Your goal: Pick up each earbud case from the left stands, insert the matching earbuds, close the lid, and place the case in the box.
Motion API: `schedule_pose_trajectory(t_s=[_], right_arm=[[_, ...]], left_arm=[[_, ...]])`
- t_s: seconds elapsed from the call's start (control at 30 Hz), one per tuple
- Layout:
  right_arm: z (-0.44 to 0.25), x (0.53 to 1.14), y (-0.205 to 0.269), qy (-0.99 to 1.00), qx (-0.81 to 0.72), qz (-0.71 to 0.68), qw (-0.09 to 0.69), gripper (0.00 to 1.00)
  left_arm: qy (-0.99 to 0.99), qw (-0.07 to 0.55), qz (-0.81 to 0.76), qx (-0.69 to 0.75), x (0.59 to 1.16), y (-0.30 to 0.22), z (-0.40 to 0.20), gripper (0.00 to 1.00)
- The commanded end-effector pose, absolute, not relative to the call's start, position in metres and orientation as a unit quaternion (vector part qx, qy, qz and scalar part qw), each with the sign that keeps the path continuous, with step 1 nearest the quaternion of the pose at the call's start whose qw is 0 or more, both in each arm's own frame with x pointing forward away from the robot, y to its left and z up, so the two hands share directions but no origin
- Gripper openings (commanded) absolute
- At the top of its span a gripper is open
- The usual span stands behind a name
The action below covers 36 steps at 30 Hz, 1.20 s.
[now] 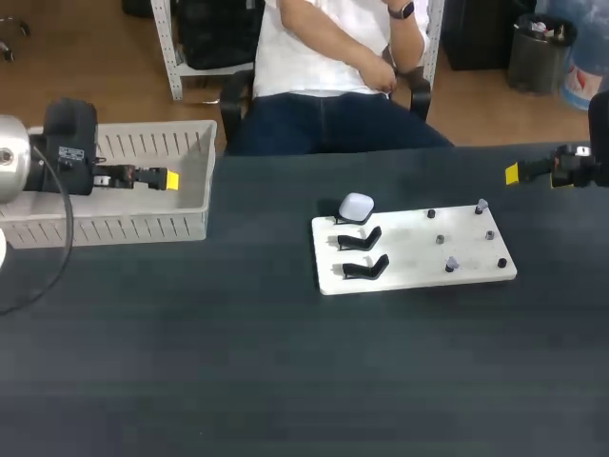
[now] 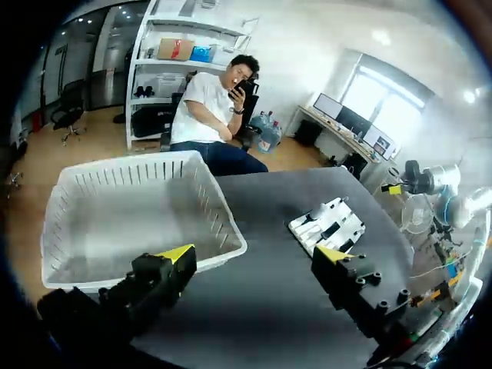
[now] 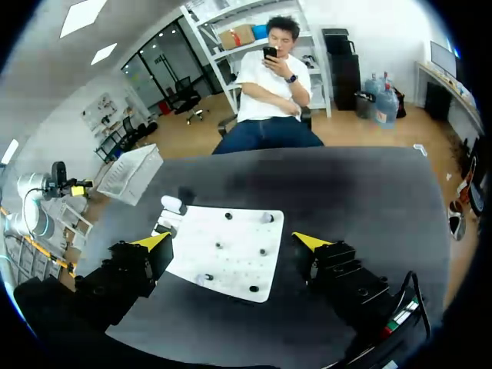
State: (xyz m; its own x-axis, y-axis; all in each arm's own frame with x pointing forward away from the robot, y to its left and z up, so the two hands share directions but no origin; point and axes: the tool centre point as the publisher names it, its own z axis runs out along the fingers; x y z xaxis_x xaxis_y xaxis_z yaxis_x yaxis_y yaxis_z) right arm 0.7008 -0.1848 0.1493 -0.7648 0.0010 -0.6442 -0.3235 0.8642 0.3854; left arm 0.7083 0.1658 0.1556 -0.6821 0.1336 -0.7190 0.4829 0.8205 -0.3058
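Observation:
A white board (image 1: pixel 414 249) lies mid-table. On its left edge are three black stands. The farthest stand carries a white earbud case (image 1: pixel 356 207), while the two nearer stands (image 1: pixel 363 238) are bare. Several small dark and grey pieces (image 1: pixel 451 264) stand on the board's right half. My left gripper (image 1: pixel 162 178) hangs open over the white basket (image 1: pixel 205 181), with nothing between its fingers. My right gripper (image 1: pixel 519 173) is open too, beyond the board's far right corner. In the right wrist view the board (image 3: pixel 231 254) and case (image 3: pixel 172 204) lie ahead of the gripper (image 3: pixel 231 242).
The slatted basket (image 2: pixel 223 211) at the table's far left holds nothing and sits partly under my left gripper (image 2: pixel 255 257). Dark tabletop surrounds the board (image 2: pixel 327 224). A person sits beyond the far edge, not touching the table.

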Motion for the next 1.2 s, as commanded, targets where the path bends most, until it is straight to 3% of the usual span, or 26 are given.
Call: schedule_pose_trajectory(t_s=[0.03,0.47,1.2], right_arm=[[0.149,0.701,-0.185,0.907,-0.089,0.244,0.331,1.00],[0.149,0.701,-0.185,0.907,-0.089,0.244,0.331,1.00],[0.149,0.701,-0.185,0.907,-0.089,0.244,0.331,1.00]], left_arm=[[0.740,0.459,-0.365,0.330,0.719,0.164,0.145,1.00],[0.613,0.495,-0.372,0.490,0.720,0.133,0.157,1.00],[0.626,0.488,-0.361,0.489,0.720,0.128,0.158,1.00]])
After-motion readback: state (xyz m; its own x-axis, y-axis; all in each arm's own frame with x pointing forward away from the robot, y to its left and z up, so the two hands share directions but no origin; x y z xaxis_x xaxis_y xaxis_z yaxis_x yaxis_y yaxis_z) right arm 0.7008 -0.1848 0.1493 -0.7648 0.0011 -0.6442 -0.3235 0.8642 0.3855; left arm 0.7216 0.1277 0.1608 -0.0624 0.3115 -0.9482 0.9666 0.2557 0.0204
